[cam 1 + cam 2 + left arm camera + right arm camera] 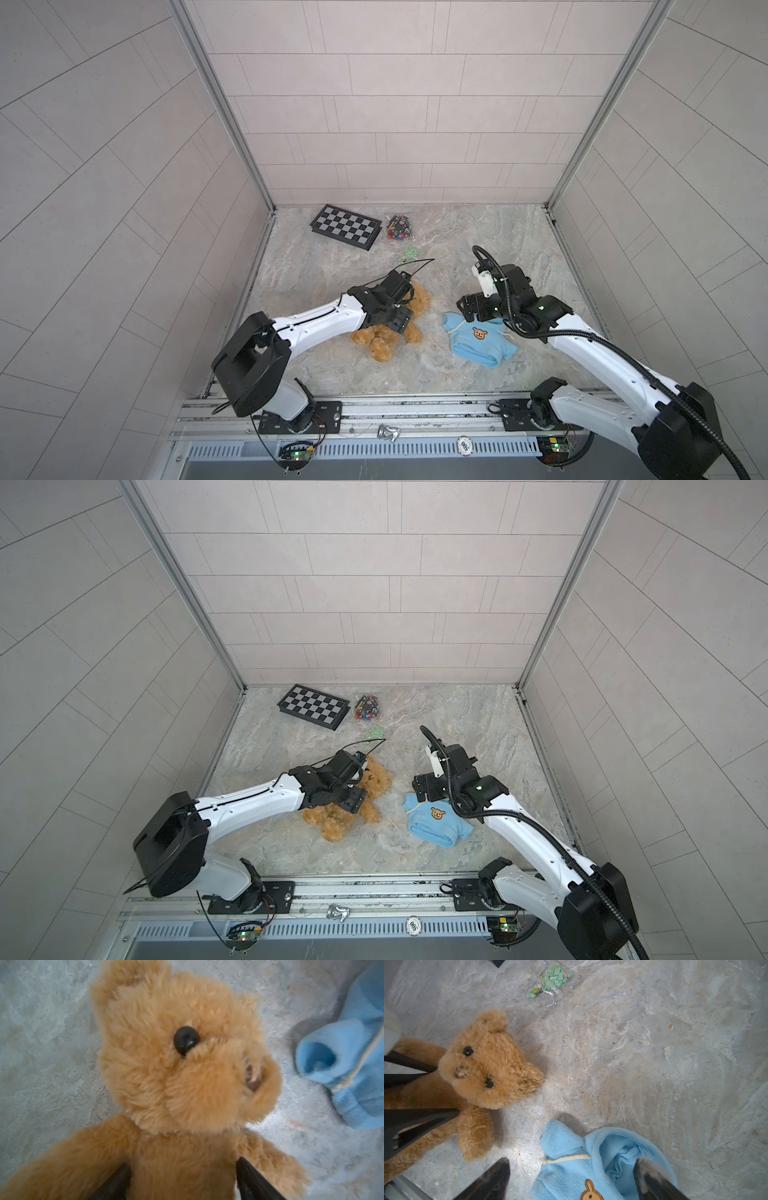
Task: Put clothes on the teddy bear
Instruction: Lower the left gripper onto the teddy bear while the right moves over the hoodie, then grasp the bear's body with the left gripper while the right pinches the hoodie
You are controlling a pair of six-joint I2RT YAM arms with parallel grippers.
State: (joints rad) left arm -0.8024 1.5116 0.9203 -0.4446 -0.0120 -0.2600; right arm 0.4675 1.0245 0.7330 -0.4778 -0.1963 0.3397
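Marbled tabletop [478, 249], walled on three sides by pale tiled panels, carries every item. Teddy bear [380, 347] lies face up just toward 7 o'clock of the table's middle, head pointing to 1 o'clock, undressed. Blue hoodie [482, 338] lies flat at 4 o'clock, near the bear but apart from it, hood toward 11 o'clock. Left gripper [182, 1164] straddles the bear's torso, a finger against the fur on each flank; whether the jaws press in cannot be told. Right gripper [573, 1162] hangs over the hood, jaws wide, holding nothing. Assessment: opening step, garment not yet picked up. The next move calls for the right jaws to pinch an edge of the hoodie and raise it open while the left steadies or lifts the bear toward it. Clearance: chessboard [345, 226] and bag of small parts [400, 228] sit by the back wall at 11 to 12 o'clock, green bricks [552, 980] just nearer, all well apart from the work. Open surface remains between bear and hoodie and toward 6 o'clock; the two wrists work near each other, so contact is the likelier hazard.
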